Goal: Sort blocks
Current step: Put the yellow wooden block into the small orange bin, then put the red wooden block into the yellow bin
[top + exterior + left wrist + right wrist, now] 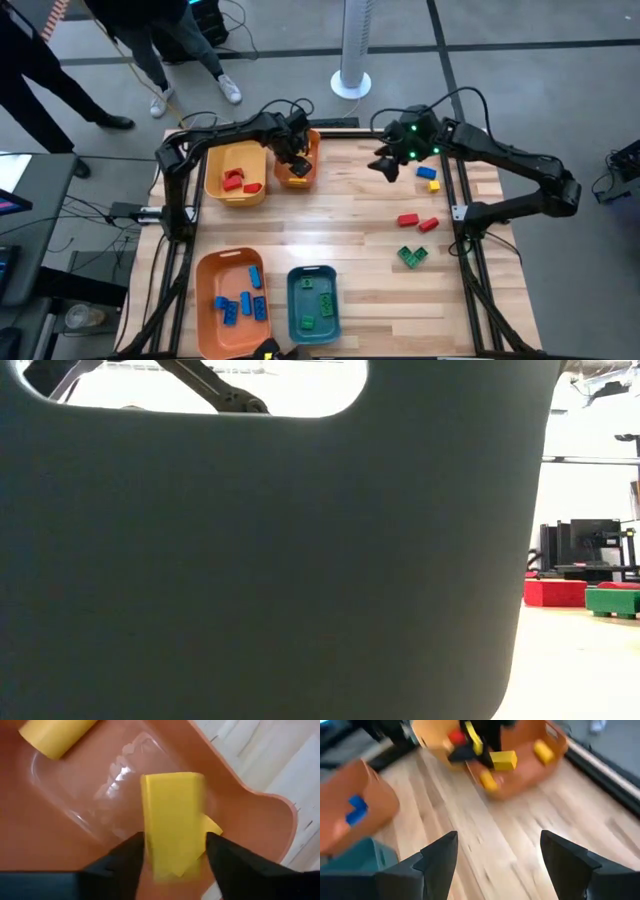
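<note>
My left gripper [296, 160] points down into the small orange bin [300, 175] at the table's far side, opening to let go of a yellow block [172, 815]. Another yellow block [55, 737] lies on the bin's floor. My right gripper [385, 165] hangs open over the far right of the table, with nothing between its fingers [497, 840]. Loose blocks lie on the wood at the right: two red [407, 220], a green pair [412, 256], and a yellow and a blue one [432, 180]. My left gripper is releasing the yellow block from between its two fingers. The fingers come from above, pointing steeply down. The block stands lengthwise between them, over the orange bin's floor [90, 820] and clear of it.
A yellow bin [212, 178] with red blocks stands left of the small orange one. Near the front edge are an orange bin [205, 300] with blue blocks and a teal bin [296, 310] with green ones. A dark bin wall [260, 560] fills the low view. People stand beyond the far left corner.
</note>
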